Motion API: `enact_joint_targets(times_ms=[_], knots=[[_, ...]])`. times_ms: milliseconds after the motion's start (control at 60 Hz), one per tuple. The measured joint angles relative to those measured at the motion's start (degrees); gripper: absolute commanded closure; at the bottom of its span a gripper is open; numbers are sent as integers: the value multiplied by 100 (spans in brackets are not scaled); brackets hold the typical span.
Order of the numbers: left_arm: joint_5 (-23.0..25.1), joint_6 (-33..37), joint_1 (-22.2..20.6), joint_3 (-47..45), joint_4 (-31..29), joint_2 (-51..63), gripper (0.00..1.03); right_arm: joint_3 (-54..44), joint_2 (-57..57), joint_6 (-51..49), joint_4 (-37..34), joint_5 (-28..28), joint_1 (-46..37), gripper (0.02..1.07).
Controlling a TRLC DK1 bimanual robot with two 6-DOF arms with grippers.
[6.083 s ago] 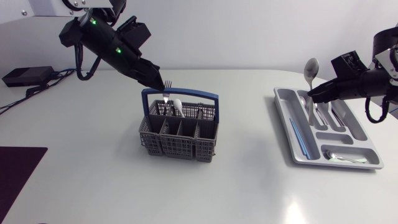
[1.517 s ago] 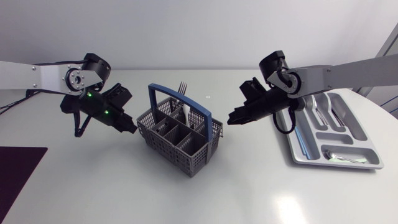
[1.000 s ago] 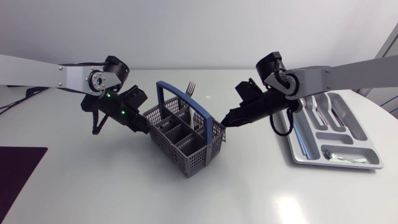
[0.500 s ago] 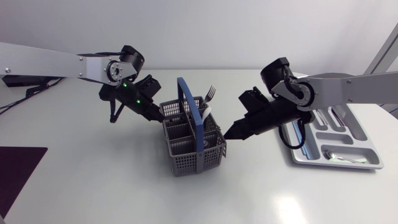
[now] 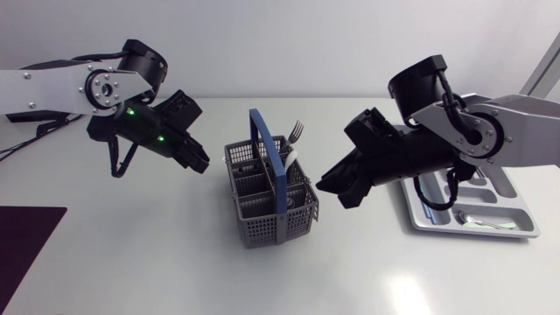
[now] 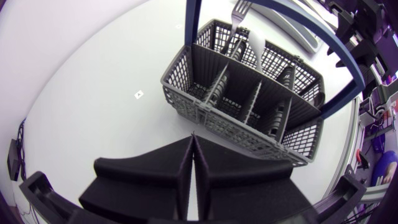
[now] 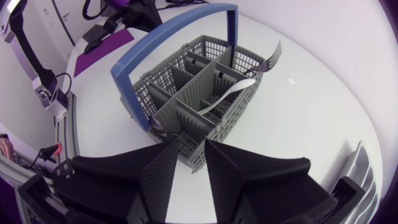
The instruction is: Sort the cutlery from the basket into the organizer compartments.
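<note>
Left gripper has its two fingers pressed flat together with nothing in them. It's pointing at the side wall of the grey cutlery basket, close but with a bit of table showing in between in the head view. The right gripper is on the opposite side with its fingers a little apart, nothing between them, tips just beside the basket's corner.

The basket stands upright mid-table, blue handle arching over it. A metal fork stands tines-up in a back compartment and a white spoon leans right next to it.

The silver organizer tray sits well off to the right, partly hidden behind the right arm, with a spoon lying in its nearest compartment.
</note>
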Motion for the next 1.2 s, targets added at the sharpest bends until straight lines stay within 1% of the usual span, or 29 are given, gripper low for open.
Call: enact_joint_targets(times_ms=[217, 517, 800, 950, 1200], knots=[[0, 184, -356, -553, -9, -614, 100, 15, 28, -470, -142, -249, 85, 60], [-7, 221, -798, -793, -24, -1213, 100, 579, 691, -1429, -787, -852, 96, 60], [-22, 240, -992, -986, -26, -1543, 100, 1287, 1360, -2347, -1482, -1283, 94, 60], [-22, 243, -1102, -1003, -24, -1672, 100, 1440, 1674, -2730, -1633, -1340, 94, 60], [-22, 243, -1147, -1058, -24, -1709, 100, 1668, 1921, -3112, -1930, -1429, 96, 60]])
